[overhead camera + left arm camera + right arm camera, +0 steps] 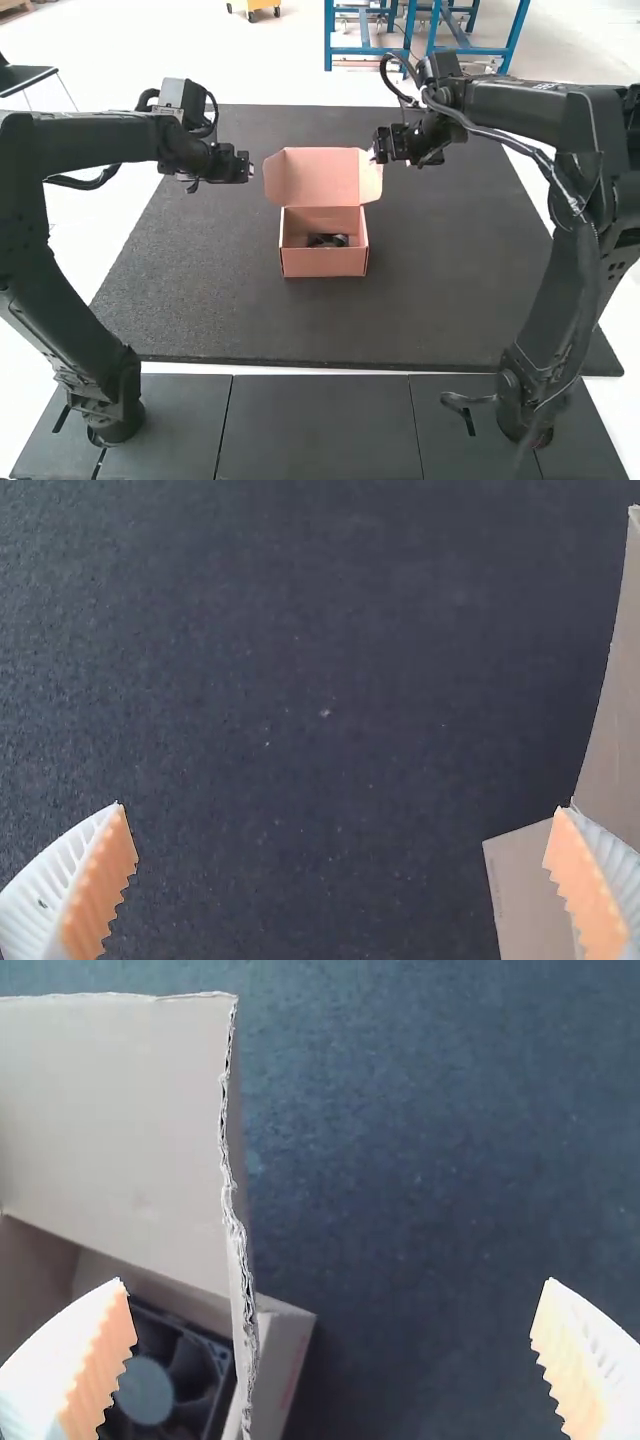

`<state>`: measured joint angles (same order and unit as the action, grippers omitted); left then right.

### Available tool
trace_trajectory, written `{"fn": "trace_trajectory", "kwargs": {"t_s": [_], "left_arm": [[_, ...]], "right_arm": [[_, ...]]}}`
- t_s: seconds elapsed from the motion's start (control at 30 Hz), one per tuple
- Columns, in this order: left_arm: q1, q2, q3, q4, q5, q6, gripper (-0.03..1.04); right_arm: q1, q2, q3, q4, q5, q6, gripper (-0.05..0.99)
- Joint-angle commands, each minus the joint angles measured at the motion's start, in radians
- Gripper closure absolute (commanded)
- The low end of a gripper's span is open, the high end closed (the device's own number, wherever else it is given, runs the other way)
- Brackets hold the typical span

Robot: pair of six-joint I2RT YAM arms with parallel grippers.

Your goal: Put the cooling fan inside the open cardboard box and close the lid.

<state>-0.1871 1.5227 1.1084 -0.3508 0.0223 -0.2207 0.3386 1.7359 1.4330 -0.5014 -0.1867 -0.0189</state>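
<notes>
Pale brown cardboard box (322, 262) stands near the middle of a dark, grainy mat (190, 290) that covers most of the surface (320, 430), whose black panels show along the near edge. The box is open: its lid (320, 178) rises upright from the rear wall, with a small flap folded at each side. The cooling fan (326, 240), dark and round-hubbed, lies flat on the bottom of the box, below both arms. The left claw (243, 165) hangs just beside the lid's left edge at about the height of the lid's middle. Its white ribbed fingers with orange pads (95, 880) are spread wide over bare mat, gripping nothing, and a strip of cardboard shows next to one pad; I cannot tell if they touch. The right claw (383, 146) sits at the lid's upper right corner, just beside the side flap. It too is spread wide and grips nothing. In the right wrist view the lid's raw corrugated edge runs up between its two fingers, and the fan shows in the box beneath, close to one pad.
</notes>
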Motion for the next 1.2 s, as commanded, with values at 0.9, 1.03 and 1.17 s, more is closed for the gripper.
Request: {"fn": "trace_trajectory", "kwargs": {"t_s": [0.9,1.03,1.17], "left_arm": [[-0.064,0.024,0.068,-0.017,0.151,0.014,0.05],[-0.063,0.024,0.068,-0.017,0.151,0.014,0.05],[-0.063,0.024,0.065,-0.013,0.151,0.014,0.05]], "right_arm": [[-0.004,0.056,0.096,-0.1,-0.126,0.046,0.03],[-0.004,0.056,0.098,-0.104,-0.148,0.057,0.03],[-0.003,0.063,0.109,-0.108,-0.152,0.059,0.05]]}}
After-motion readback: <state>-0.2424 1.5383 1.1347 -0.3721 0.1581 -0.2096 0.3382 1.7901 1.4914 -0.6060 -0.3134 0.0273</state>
